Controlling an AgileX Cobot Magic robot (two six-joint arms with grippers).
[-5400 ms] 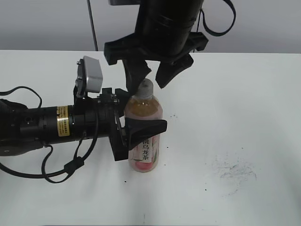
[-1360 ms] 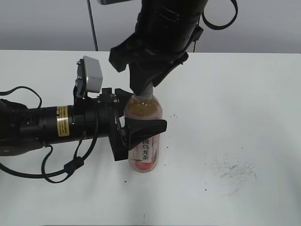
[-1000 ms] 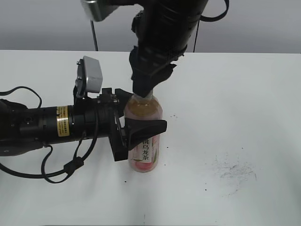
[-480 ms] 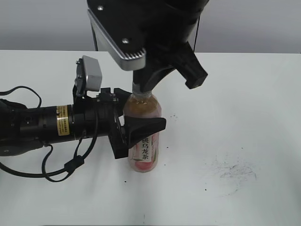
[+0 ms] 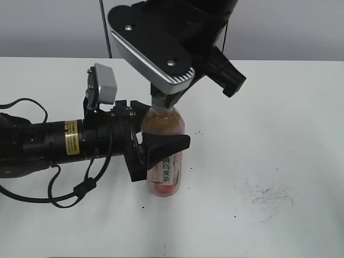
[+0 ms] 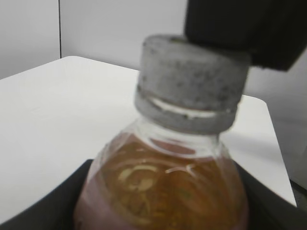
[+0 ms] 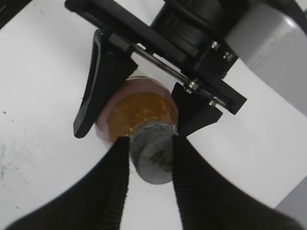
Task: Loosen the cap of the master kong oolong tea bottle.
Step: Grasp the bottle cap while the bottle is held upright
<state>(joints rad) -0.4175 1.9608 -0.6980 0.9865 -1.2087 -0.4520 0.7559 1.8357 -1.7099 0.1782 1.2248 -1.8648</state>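
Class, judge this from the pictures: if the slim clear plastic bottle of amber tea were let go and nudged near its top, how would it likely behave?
The slim clear plastic bottle of amber tea is tall on a narrow base, so it would probably tip rather than slide. It looks filled to the shoulder, so likely heavy for its size. Lying down, its round body would probably roll on the white table.

Upright amber bottle (image 5: 164, 156), grey cap (image 7: 152, 158)

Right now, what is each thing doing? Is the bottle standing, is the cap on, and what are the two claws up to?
Master kong oolong tea bottle: upright on the table, full of amber tea.
Cap: on the neck.
Left claw: closed round the bottle's body from the side.
Right claw: above, fingers open on both sides of the cap.
Table: white, some dark specks.
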